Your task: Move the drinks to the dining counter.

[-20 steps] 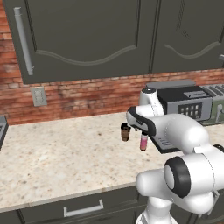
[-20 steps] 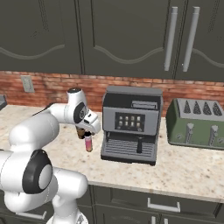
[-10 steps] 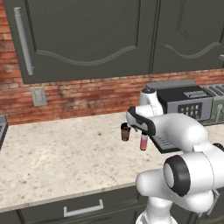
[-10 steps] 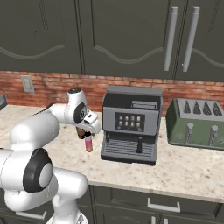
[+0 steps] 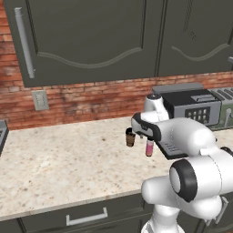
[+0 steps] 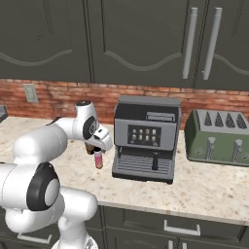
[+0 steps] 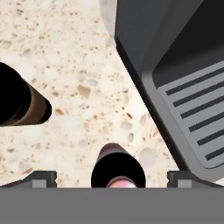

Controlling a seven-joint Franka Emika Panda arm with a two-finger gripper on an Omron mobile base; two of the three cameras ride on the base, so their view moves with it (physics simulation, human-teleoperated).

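The small pink dark-capped bottle (image 7: 118, 169) stands between the spread fingers of the gripper (image 7: 112, 177), beside the brown cup (image 5: 130, 137) and coffee machine (image 6: 146, 137). The jaws stand wide. No readable writing shows on either drink.

No readable text, labels or numbers; coffee machine (image 6: 146, 137) panel buttons show small drink pictures.

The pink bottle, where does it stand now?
The pink bottle stands on the counter between the brown cup and the coffee machine, below the open fingers.
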